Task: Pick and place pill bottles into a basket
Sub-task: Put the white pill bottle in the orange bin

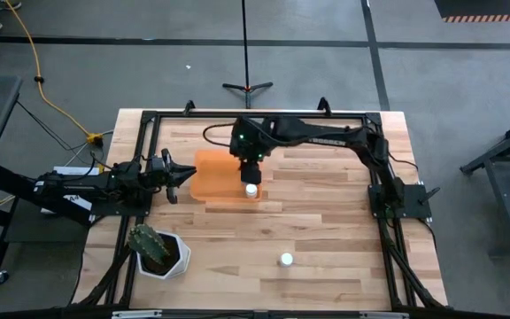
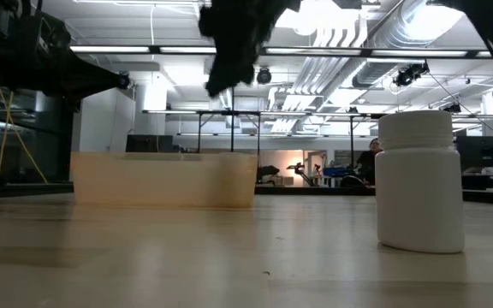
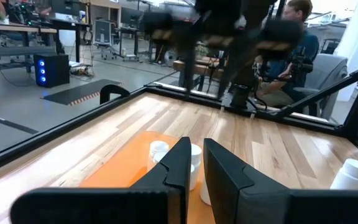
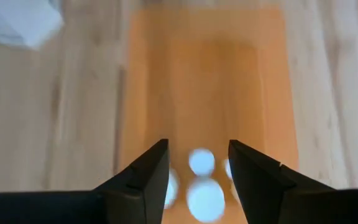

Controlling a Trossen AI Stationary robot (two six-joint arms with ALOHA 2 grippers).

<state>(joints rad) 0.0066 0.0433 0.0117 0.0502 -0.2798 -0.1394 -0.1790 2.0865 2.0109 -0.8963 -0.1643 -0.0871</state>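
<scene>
The orange basket stands on the table at the middle left; it also shows in the low view. Several white pill bottles lie in it, one bright at its right end. One more bottle stands upright on the table toward the near edge, large in the low view. My right gripper hangs open and empty above the basket's right end, pointing down. My left gripper is shut and empty, level at the basket's left edge.
A white angular pot with a green cactus stands at the table's near left corner. A black frame runs around the table. A person sits beyond the table's right side. Bare wood lies around the lone bottle.
</scene>
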